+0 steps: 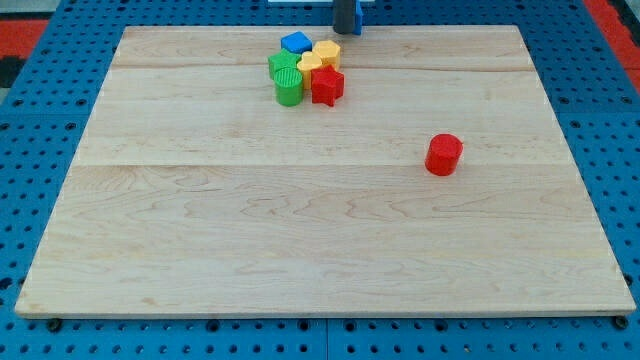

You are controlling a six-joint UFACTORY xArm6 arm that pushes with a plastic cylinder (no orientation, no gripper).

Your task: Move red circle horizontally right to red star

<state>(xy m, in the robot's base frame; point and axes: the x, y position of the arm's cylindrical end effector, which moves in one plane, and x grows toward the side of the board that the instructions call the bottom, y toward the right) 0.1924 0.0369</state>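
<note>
Your red circle (443, 154) stands alone on the wooden board (300, 250), at about 3 o'clock from the board's centre, well apart from every other block. Your red star (326, 86) sits in the cluster near the view's top, at roughly 10 o'clock from the circle.

Cluster around the star: green circle (288, 91) just short of it at 9 o'clock; a second green block (283, 66) at 10 o'clock, shape unclear; yellow block (309, 64) at 11 o'clock; another yellow block (326, 51) at 12 o'clock; blue block (296, 42) beyond.

My tip (346, 32) is a plain rod, nothing clamped. It shows at the board's top edge, just beside the upper yellow block at 1 o'clock; contact possibly, hard to tell.
</note>
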